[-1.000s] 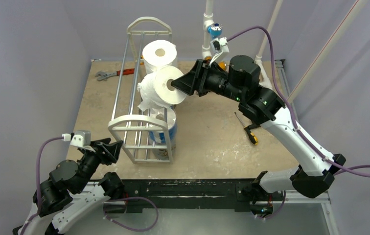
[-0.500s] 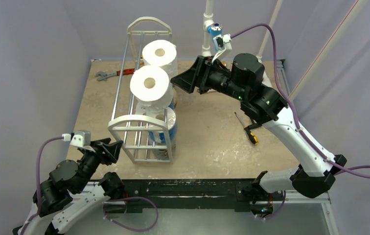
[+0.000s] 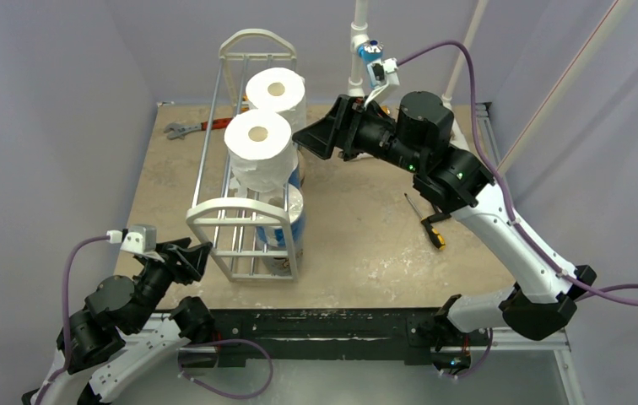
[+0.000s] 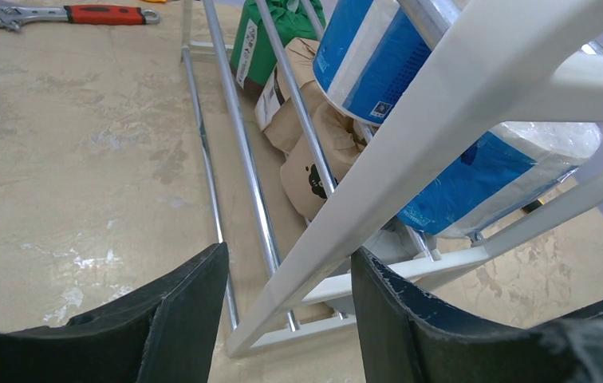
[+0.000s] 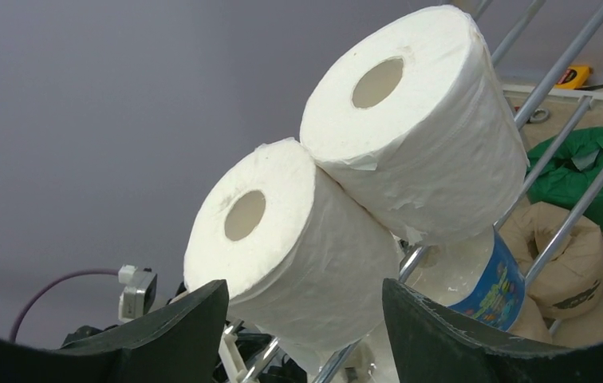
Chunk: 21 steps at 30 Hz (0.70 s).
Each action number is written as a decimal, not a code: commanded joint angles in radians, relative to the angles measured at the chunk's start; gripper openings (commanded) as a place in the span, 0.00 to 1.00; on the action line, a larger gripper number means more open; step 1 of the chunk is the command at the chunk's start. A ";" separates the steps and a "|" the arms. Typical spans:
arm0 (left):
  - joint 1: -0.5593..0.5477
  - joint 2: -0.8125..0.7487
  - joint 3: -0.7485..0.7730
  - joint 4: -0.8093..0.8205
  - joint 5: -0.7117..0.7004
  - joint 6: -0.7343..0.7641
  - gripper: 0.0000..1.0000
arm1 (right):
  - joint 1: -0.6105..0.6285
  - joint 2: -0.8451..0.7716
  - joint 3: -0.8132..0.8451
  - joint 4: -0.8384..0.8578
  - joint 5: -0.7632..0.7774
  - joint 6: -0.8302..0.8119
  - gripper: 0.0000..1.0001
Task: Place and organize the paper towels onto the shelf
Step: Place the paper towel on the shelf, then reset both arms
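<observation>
The shelf (image 3: 233,211) stands left of centre, its near arched end frame (image 4: 410,136) filling the left wrist view. Two plain white paper towels sit side by side on its top rods, the near roll (image 3: 256,145) (image 5: 282,231) and the far roll (image 3: 276,93) (image 5: 418,120). Below them are blue-white rolls (image 4: 378,56) (image 5: 486,287), tan rolls (image 4: 314,167) and a green one (image 4: 270,36). My right gripper (image 3: 305,139) (image 5: 306,319) is open, just right of the near white roll and holding nothing. My left gripper (image 3: 202,253) (image 4: 290,319) is open at the shelf's near left corner, empty.
A red-handled wrench (image 3: 197,126) lies at the table's back left, beyond the shelf. A yellow-handled screwdriver (image 3: 429,226) lies on the table under the right arm. A white pipe frame with a blue fitting (image 3: 366,51) rises behind the right gripper.
My right gripper let go of the white roll and opened. The roll tipped from lying sideways to core-up on the top rods. The left arm stayed still.
</observation>
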 commanded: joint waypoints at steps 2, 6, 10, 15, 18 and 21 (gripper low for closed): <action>-0.001 -0.054 0.044 -0.022 -0.048 -0.005 0.58 | 0.004 -0.055 -0.004 0.055 0.014 -0.005 0.76; 0.000 -0.040 0.080 -0.062 -0.079 -0.009 0.62 | 0.005 -0.114 -0.055 0.061 0.049 -0.021 0.85; -0.001 -0.028 0.120 -0.117 -0.135 -0.039 0.67 | 0.004 -0.197 -0.160 0.089 0.073 -0.042 0.94; -0.001 -0.012 0.168 -0.279 -0.309 -0.191 0.75 | 0.006 -0.344 -0.370 0.116 0.204 -0.090 0.99; -0.001 0.030 0.180 -0.353 -0.396 -0.289 0.80 | 0.005 -0.461 -0.528 0.147 0.300 -0.102 0.99; -0.001 0.075 0.191 -0.404 -0.456 -0.371 0.81 | 0.004 -0.565 -0.688 0.181 0.406 -0.080 0.99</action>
